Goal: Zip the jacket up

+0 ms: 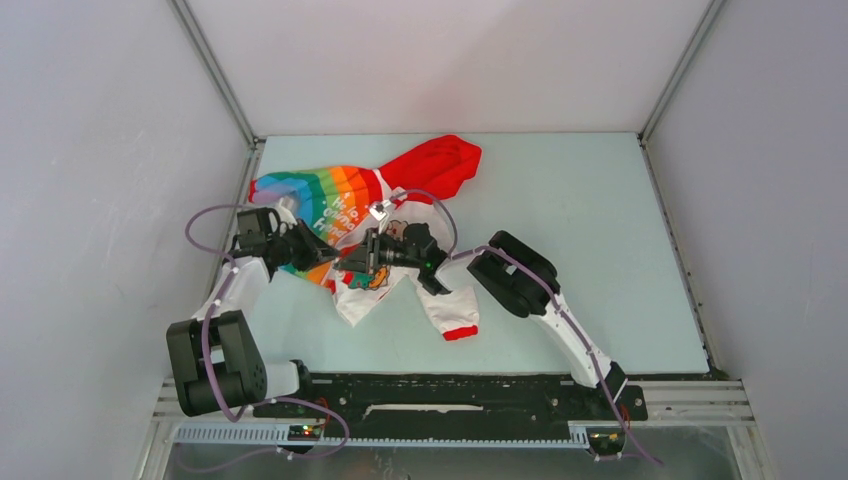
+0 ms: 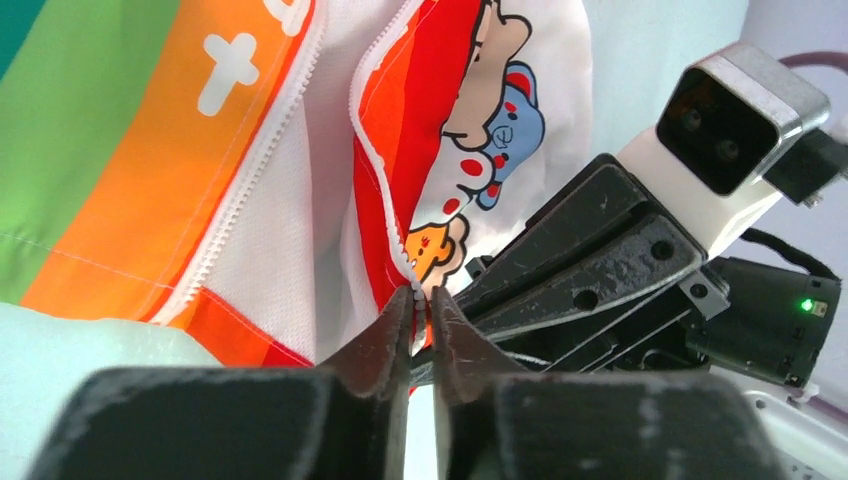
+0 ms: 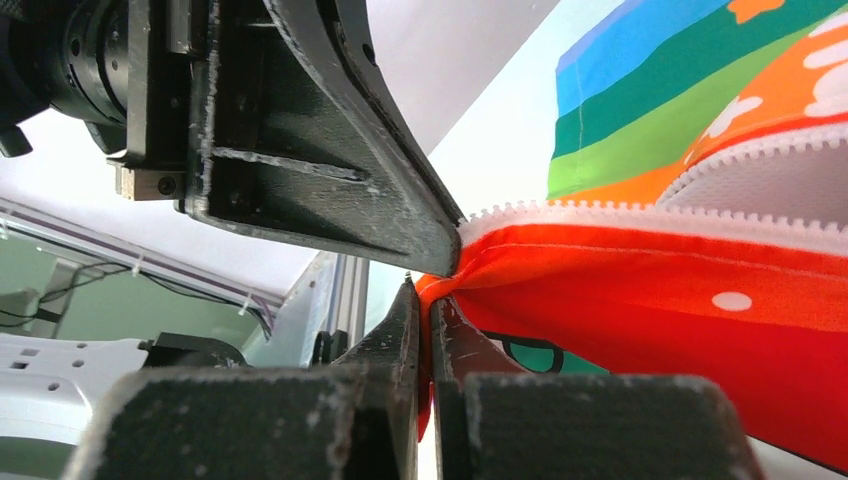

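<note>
The jacket [image 1: 345, 205] lies open on the table: red hood [image 1: 440, 165] at the back, rainbow half [image 1: 315, 195] on the left, white cartoon half [image 1: 372, 290] and a red-cuffed sleeve [image 1: 458, 330] toward the front. Both grippers meet at its lower front edge. My left gripper [image 1: 333, 257] [image 2: 421, 296] is shut on the white zipper teeth [image 2: 372, 180] at the bottom of one edge. My right gripper [image 1: 350, 263] [image 3: 425, 302] is shut on a fold of red-orange jacket fabric [image 3: 640, 300] just under a zipper edge [image 3: 640, 215]. The other zipper edge [image 2: 255, 170] hangs apart on the rainbow side.
White enclosure walls stand at the left [image 1: 110, 200], back and right. The pale table [image 1: 580, 240] extends to the right of the jacket. A black rail [image 1: 450, 395] with the arm bases runs along the near edge. Purple cables [image 1: 200, 225] loop off both arms.
</note>
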You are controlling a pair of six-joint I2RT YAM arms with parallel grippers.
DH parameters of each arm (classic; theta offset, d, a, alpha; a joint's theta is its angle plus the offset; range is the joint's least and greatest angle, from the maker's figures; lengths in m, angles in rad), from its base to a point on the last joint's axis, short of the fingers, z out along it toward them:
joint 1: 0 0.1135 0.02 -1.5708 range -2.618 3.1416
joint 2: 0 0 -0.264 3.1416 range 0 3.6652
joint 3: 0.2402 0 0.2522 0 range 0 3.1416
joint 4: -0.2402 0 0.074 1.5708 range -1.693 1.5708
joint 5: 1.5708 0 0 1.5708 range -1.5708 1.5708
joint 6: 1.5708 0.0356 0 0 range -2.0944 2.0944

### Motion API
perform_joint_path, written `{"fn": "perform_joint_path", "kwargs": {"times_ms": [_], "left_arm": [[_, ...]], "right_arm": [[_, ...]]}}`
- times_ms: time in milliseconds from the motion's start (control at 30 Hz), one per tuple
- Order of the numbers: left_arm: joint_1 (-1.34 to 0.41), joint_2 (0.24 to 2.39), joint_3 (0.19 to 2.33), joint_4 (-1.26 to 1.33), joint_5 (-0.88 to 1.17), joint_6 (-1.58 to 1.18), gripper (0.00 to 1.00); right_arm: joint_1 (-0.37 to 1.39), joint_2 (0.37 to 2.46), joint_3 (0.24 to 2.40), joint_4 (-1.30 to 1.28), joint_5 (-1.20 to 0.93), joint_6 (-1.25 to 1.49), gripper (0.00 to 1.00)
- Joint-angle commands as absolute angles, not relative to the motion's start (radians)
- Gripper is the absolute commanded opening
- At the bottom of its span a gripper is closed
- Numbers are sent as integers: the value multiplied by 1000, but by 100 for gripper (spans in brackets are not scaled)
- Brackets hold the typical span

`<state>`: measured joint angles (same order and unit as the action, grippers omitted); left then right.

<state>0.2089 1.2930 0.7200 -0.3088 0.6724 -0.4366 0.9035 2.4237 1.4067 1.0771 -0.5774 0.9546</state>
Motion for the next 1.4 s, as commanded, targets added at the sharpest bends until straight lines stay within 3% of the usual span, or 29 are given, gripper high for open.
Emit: {"fn": "perform_joint_path", "kwargs": {"times_ms": [0, 133, 300, 467, 667, 933, 1367], "left_arm": [[204, 1233, 713, -311, 622, -445, 26], [239, 1095, 668, -359, 469, -554, 52], [378, 929, 545, -409, 374, -775, 59], [439, 1014, 432, -327, 405, -906, 63], [445, 1140, 418, -202, 393, -887, 48], [447, 1200, 417, -80, 310, -850, 49], [448, 1283, 412, 60, 395, -840, 34]], "right_arm": [[891, 2455, 1436, 1198, -587, 1051, 0], [883, 2459, 1419, 1221, -565, 1096, 0], [886, 2462, 1408, 1236, -549, 1115, 0], [880, 2456, 1401, 1236, -548, 1115, 0], [880, 2451, 1398, 1243, -551, 1113, 0], [877, 2460, 1397, 1248, -553, 1114, 0], [870, 2465, 1398, 1243, -557, 1111, 0]]}}
